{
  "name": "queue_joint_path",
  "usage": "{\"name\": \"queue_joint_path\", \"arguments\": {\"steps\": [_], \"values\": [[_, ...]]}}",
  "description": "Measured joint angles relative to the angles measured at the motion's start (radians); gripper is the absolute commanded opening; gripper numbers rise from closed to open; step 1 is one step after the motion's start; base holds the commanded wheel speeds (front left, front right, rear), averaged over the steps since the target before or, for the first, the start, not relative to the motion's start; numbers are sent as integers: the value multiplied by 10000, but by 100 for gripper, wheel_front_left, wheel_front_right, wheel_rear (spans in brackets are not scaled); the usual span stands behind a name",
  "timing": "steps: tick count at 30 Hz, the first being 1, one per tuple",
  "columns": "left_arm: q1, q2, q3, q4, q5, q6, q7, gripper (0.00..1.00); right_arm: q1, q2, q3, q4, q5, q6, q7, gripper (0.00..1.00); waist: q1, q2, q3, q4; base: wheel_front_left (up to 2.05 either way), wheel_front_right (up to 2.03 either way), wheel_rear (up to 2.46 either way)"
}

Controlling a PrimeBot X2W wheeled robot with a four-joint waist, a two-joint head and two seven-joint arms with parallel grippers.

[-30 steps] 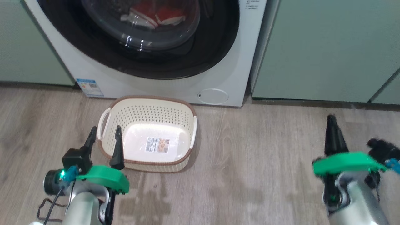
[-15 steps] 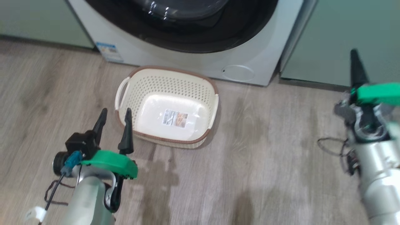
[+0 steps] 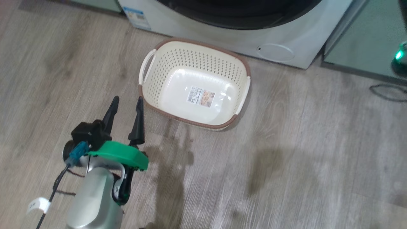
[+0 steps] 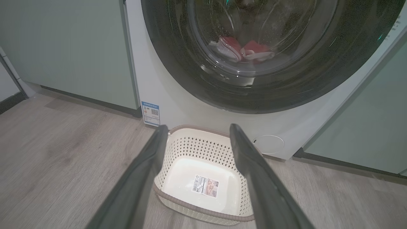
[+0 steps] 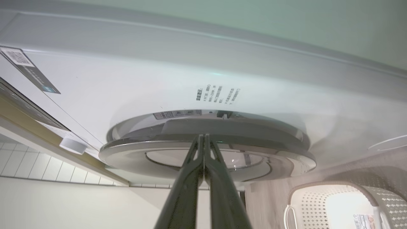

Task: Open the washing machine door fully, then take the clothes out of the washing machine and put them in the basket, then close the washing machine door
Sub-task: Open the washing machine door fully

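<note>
We judge ourselves barely started: the washing machine door [image 4: 286,79] is ajar with the red clothes [image 4: 243,51] inside, the basket [image 3: 190,58] lies empty before the washing machine [image 3: 305,35], our left gripper [image 3: 127,99] hangs spread beside it, and our right gripper [image 5: 201,137], fingers pressed together, points at the door's edge.

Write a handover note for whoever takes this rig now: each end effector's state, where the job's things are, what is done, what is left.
Left end effector: open, empty, above the floor beside the basket.
Right end effector: shut, empty, tips at the washing machine door edge; contact unclear.
Clothes: inside the washing machine, behind the door. Basket: empty, on the floor in front of it.
Done: nothing yet; the door is only ajar.
Left: open door fully, move clothes to basket, close door.
</note>
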Motion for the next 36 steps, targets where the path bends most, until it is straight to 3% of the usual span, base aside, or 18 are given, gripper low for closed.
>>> {"name": "queue_joint_path", "arguments": {"steps": [6,14,24,36], "values": [[-417,-19,-278,-186,-261,2,-2,100,-1296,-531,380,474,-215,0,989,0,0,0,586,286,0,0,0],[-709,-52,-608,-257,-479,4,-2,100,-2877,-706,1057,825,-732,0,1837,0,0,0,1271,477,0,0,0],[-927,-61,-863,-364,-673,19,-2,100,-4196,-846,1668,1471,-1415,0,2084,0,0,0,1718,628,0,0,0],[-1186,-67,-1072,-468,-915,61,-2,100,-4692,-704,2015,1914,-1689,0,2079,0,0,0,1988,783,0,0,0]]}}
